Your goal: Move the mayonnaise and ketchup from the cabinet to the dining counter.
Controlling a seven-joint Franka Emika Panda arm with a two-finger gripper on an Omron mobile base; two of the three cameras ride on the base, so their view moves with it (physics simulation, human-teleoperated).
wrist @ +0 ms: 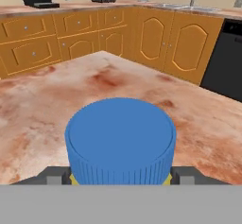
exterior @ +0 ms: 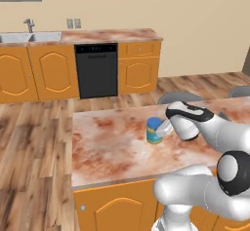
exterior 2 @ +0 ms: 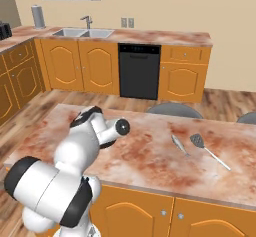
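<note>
Reaching out low over the dining counter [exterior: 107, 147] in the left base view, the white arm bends at the elbow and turns its hand sideways, so the gripper [exterior: 160, 131] points level at the mayonnaise [exterior: 154, 130]. The jar stands upright on the marbled top, blue lid up, yellow band at its foot, pressed against the gripper's tip.

From the right base view, the arm folds over the dining counter's [exterior 2: 150, 166] near edge and hides the jar; a spatula [exterior 2: 207, 148] and a fish [exterior 2: 178, 143] lie further along the top.

Seen from the hand view, the blue ribbed lid of the mayonnaise [wrist: 120, 140] sits between the fingertips [wrist: 54, 176], which flank it closely on both sides, apparently clasping the jar.
</note>
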